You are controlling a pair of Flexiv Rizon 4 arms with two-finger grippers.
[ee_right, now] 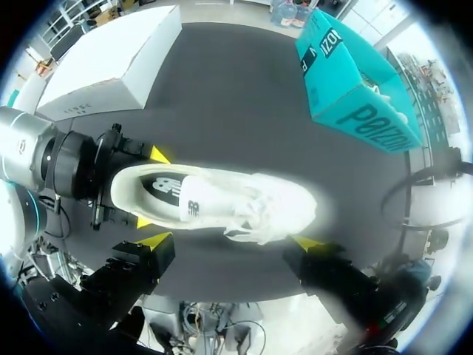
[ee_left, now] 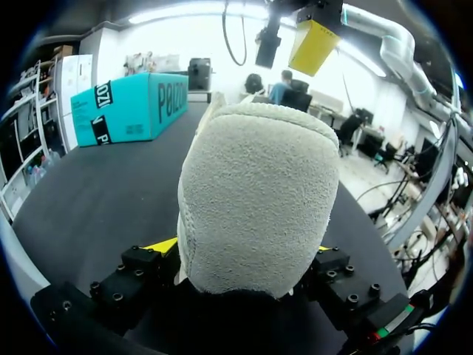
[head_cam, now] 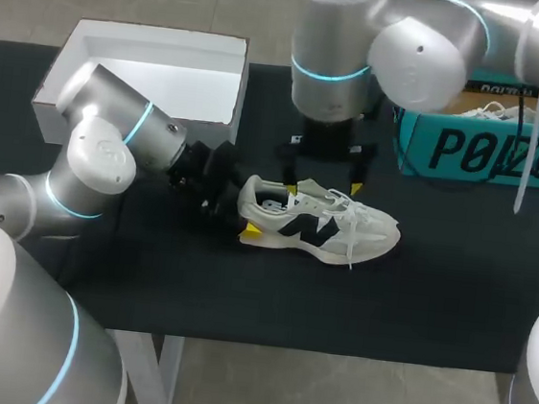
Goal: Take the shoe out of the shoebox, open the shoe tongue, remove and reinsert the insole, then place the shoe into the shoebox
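Okay, sneaker (head_cam: 320, 225) sits upright on the black worktop (head_cam: 146, 276), out of the teal shoebox (head_cam: 487, 148), heel toward your L arm. L tool (ee_left: 244, 248) is clamped on the heel from both sides. R tool (ee_right: 230, 242) hangs over the midfoot w/ fingers spread wide, touching nothing. Step in hand looks like opening the tongue. Hold the L grip firm as anchor, no lifting. Bring R down centred over the laces, pinch only the tongue's top edge, then pull up & toward the toe, slowly, so the shoe doesn't twist out.
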